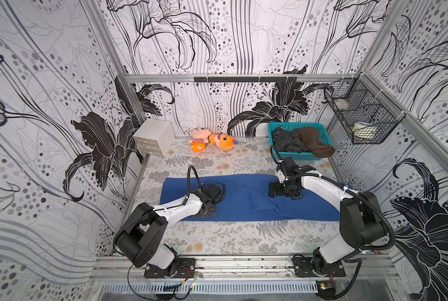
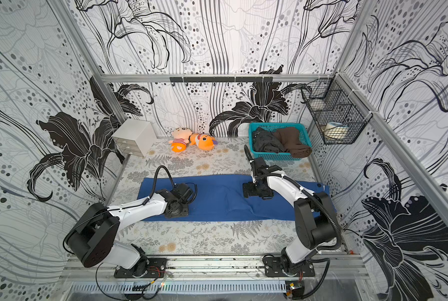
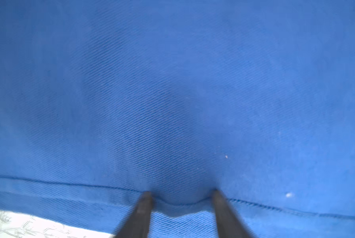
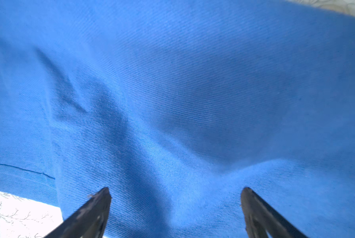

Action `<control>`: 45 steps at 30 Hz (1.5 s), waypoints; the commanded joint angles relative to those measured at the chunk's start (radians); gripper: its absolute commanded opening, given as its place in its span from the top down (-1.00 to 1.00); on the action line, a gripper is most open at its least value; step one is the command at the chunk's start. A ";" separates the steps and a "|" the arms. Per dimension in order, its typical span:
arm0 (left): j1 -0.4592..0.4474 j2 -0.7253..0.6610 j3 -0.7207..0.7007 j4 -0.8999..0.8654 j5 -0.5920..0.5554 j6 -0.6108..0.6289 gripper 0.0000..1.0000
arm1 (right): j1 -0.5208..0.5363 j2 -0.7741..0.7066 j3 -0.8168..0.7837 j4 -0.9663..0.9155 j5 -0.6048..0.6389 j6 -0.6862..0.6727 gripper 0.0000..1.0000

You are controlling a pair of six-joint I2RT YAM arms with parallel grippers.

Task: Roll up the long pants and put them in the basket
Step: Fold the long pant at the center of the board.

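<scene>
Walls point(image 1: 243, 39) papered with black-and-white lilies and grey dots enclose a tabletop point(image 1: 230, 234) covered in a pale fern-and-flower print. A small white drawer unit point(image 1: 154, 136) stands in the far left corner, a black hook rail point(image 1: 245, 79) crosses the back wall, and a black wire basket point(image 1: 381, 130) hangs on the right wall.
</scene>
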 commanded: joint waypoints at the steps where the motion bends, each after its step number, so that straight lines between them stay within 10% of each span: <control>1: 0.001 -0.012 -0.019 -0.001 -0.036 -0.007 0.70 | -0.005 0.007 -0.017 0.001 -0.006 -0.012 -0.99; 4: 0.005 -0.018 -0.025 -0.010 -0.045 -0.013 1.00 | -0.005 0.007 -0.019 0.003 -0.006 -0.012 -0.99; 14: 0.062 -0.110 -0.087 -0.041 -0.050 -0.081 1.00 | -0.013 0.050 -0.029 0.004 0.043 0.003 -0.99; 23: 0.068 -0.101 -0.122 -0.030 -0.054 -0.142 1.00 | -0.223 0.167 -0.030 0.016 0.069 0.073 -0.99; 39: 0.078 -0.106 -0.127 -0.021 -0.051 -0.122 1.00 | -0.280 0.258 0.145 -0.089 0.568 0.051 -0.99; 45: 0.078 -0.101 -0.100 -0.043 -0.055 -0.102 1.00 | -0.280 0.115 0.073 -0.018 0.569 0.076 -0.99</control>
